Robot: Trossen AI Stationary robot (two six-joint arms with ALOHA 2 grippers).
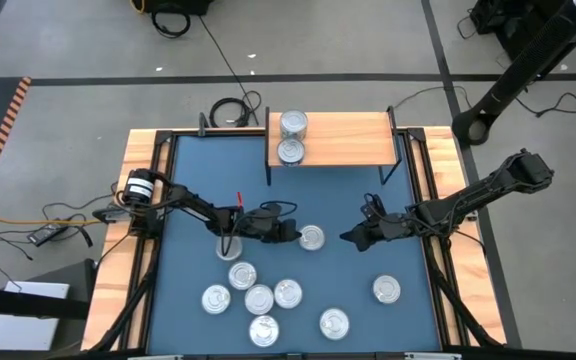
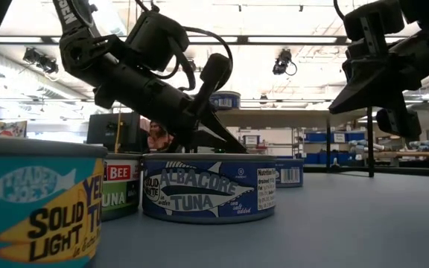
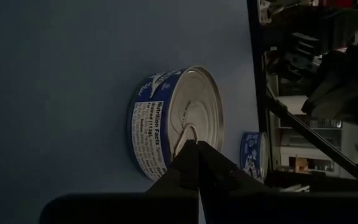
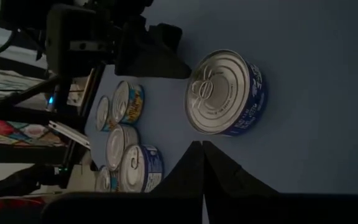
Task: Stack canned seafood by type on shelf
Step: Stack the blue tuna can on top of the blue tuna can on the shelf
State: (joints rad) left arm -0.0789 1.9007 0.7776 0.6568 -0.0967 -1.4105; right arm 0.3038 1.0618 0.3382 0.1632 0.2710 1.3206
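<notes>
The shelf (image 1: 343, 140) stands at the table's far edge with two silver-lidded cans (image 1: 293, 124) (image 1: 290, 151) on its left end. A blue-labelled albacore tuna can (image 1: 311, 238) sits flat on the blue table at mid-table. My left gripper (image 1: 294, 234) is shut, slanting down, its tips at this can's left rim. My right gripper (image 1: 347, 238) is shut too. It hangs above the table a short way right of the same can, pointing at it. Several more cans (image 1: 258, 298) lie in a cluster near the front left. My left gripper has its shut fingertips (image 3: 196, 149) over the left edge of the tuna can's lid (image 3: 188, 121), slanting down from the table's left. The fingers themselves hide the meeting point, so I cannot tell whether they touch the lid. The can sits flat on the table.
Single cans sit at the front right (image 1: 386, 290) and front middle (image 1: 334, 322). One more can (image 1: 230, 246) lies under my left arm. Wooden strips (image 1: 133, 230) edge the table. Bare blue surface (image 1: 348, 190) lies between the mid-table can and the shelf.
</notes>
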